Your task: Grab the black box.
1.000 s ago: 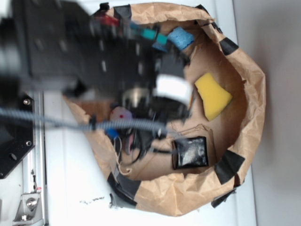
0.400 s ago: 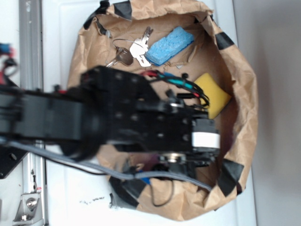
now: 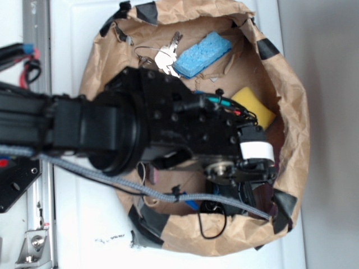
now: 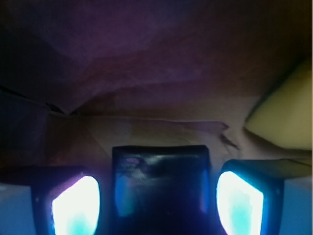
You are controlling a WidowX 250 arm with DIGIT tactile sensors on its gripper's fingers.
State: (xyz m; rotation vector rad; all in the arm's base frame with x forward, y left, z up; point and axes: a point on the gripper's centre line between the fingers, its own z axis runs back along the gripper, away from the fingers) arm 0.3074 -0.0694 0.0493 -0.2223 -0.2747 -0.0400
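A: Gripper (image 4: 157,203) state? Wrist view first.

B: Spread wide; the box (image 4: 160,183) is seen between the two lit fingers (image 4: 76,205), gaps visible on both sides, nothing clamped. Contact can't be told.

A: Box place?

B: On the paper (image 3: 291,101) floor, near its lower right edge, mostly hidden under the gripper (image 3: 252,179) in the exterior view.

A: Farther?

B: Yellow sponge (image 3: 255,109) just beyond, then blue sponge (image 3: 202,53) and keys (image 3: 162,59) by the top rim.
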